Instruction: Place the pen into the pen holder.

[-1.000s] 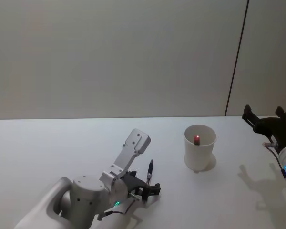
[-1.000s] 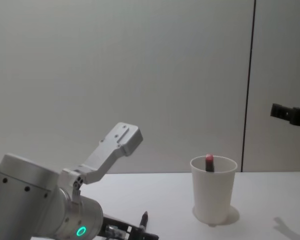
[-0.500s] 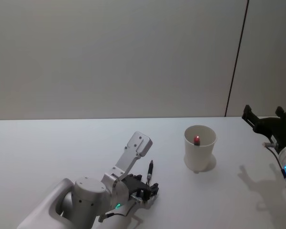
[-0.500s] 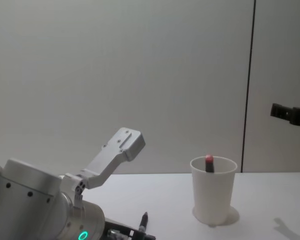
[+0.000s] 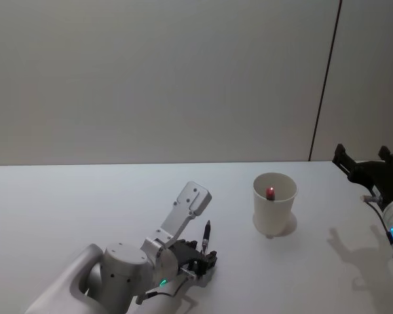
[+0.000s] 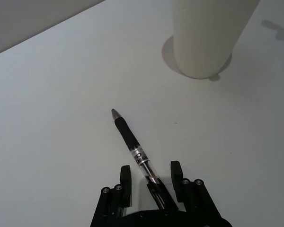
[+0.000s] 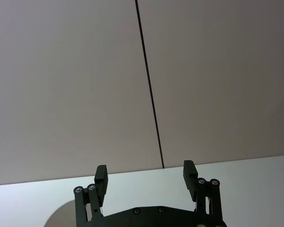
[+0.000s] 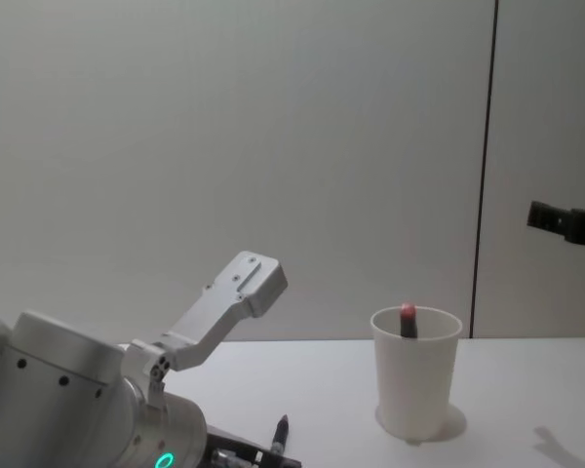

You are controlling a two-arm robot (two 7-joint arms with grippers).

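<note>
The pen lies flat on the matte white table, its tip towards the back wall and well apart from the cup. It is slim, with a silvery cone tip, a black ribbed grip and a clear barrel bearing print too small to read. Its rear end is hidden under the left gripper. That gripper's blocky black fingers are spread and sit low on either side of the barrel, with a gap showing on each side.

The cup is smooth white paper with a rolled rim, tapering to its base, and stands upright. In the left wrist view its top is cut off. A dark, red-topped item leans inside; only its upper end clears the rim.

The right gripper hangs raised near the table's right edge, its black fingers spread wide with nothing between them. In the chest view it is cut off by the frame.
</note>
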